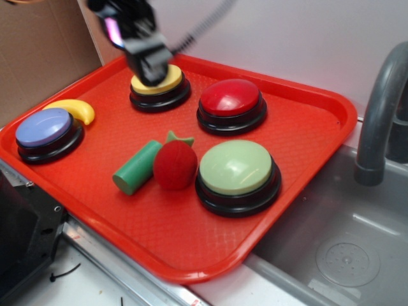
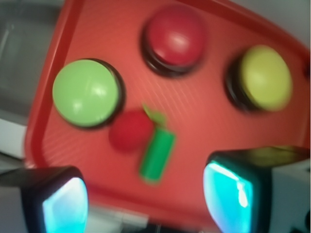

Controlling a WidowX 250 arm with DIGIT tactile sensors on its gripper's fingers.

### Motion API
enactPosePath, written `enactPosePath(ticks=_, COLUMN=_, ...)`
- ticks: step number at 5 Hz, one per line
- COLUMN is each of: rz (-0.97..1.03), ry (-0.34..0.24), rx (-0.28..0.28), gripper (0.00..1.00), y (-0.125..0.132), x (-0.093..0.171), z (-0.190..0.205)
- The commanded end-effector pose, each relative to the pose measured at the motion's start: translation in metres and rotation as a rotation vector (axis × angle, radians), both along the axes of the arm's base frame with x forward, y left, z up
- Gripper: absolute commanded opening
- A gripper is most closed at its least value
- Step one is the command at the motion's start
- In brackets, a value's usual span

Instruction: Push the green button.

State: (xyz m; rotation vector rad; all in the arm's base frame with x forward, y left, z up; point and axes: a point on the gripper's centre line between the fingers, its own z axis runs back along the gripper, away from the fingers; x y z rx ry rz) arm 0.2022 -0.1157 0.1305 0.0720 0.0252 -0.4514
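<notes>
The green button (image 1: 236, 167) is a large pale-green dome on a black base at the tray's front right; in the wrist view it (image 2: 86, 92) lies at the upper left. My gripper (image 1: 152, 71) hangs high above the front left of the tray, near the green cylinder, not yet over the green button. In the blurred wrist view my gripper (image 2: 146, 204) has its two fingers wide apart with nothing between them, so it is open and empty.
The red tray (image 1: 306, 127) also holds a red button (image 1: 229, 97), a blue button (image 1: 43, 127), a toy banana (image 1: 80, 109), a dark green cylinder (image 1: 137, 167) and a red strawberry (image 1: 174, 164) just left of the green button. A grey sink (image 1: 338, 248) and faucet (image 1: 379, 108) stand to the right.
</notes>
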Motion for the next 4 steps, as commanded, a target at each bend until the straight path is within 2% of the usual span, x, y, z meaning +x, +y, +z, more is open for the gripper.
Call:
enactPosePath(ticks=1, rz=-0.458, ry=-0.063, rx=0.001, gripper=1.0, y=-0.057, x=-0.026, z=-0.05)
enactPosePath(ticks=2, rz=-0.42, ry=-0.047, rx=-0.04, gripper=1.0, y=-0.046, x=-0.028, z=-0.061)
enactPosePath(ticks=3, rz=-0.393, ry=-0.041, rx=-0.044, gripper=1.0, y=-0.037, x=-0.02, z=-0.062)
enactPosePath(ticks=4, rz=-0.36, ry=-0.064, rx=-0.047, gripper=1.0, y=-0.032, x=-0.003, z=-0.053)
